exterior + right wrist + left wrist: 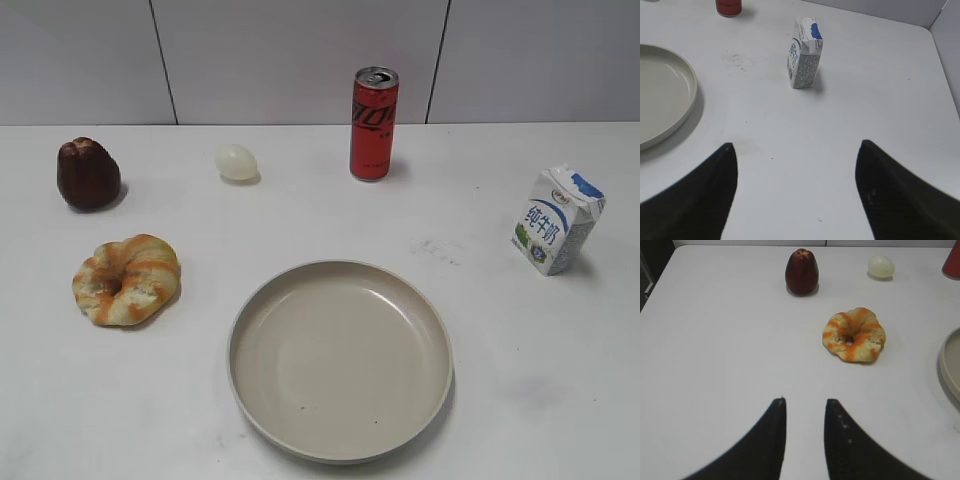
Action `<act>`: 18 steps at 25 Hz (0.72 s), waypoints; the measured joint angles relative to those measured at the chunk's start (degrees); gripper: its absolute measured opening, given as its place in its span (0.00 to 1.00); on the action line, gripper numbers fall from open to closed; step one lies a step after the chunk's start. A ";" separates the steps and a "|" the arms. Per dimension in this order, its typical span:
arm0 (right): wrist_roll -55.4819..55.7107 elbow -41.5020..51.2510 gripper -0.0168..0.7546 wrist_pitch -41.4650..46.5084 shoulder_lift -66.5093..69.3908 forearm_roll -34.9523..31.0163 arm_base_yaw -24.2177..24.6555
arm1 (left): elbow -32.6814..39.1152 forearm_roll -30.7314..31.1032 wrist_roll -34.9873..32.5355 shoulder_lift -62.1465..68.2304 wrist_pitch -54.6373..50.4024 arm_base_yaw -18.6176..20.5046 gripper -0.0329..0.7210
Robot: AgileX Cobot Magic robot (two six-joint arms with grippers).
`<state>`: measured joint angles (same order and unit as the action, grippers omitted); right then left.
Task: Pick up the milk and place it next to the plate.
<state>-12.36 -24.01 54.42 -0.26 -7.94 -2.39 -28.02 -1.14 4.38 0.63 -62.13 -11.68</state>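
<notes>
Standing upright near surface point(300, 215) right edge, milk point(556, 220) well apart from plate point(340, 360); right gripper point(796, 150) spread wide, left gripper point(805, 402) slightly apart.

In the left wrist view the red can point(952, 262) is cut by the upper right edge, far ahead and right of the jaws, and the plate point(951, 365) runs off the right edge. In the right wrist view the plate point(670, 85) runs off the left edge, left of the jaws, and the can's top is cropped. The milk point(804, 55) carton's side print is too small to read.
</notes>
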 joint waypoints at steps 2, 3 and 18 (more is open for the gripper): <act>0.00 0.00 0.74 0.00 0.00 0.00 0.00 | 0.00 0.00 0.00 0.00 0.00 0.00 0.32; 0.00 0.00 0.74 0.00 0.00 0.00 0.00 | 0.00 0.00 0.00 0.00 0.00 0.00 0.32; 0.06 -0.49 0.74 -1.15 0.83 0.06 0.00 | 0.00 0.00 0.00 0.00 0.00 0.00 0.32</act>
<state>-12.30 -24.51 53.27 0.57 -7.87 -2.39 -28.02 -1.14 4.38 0.63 -62.13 -11.68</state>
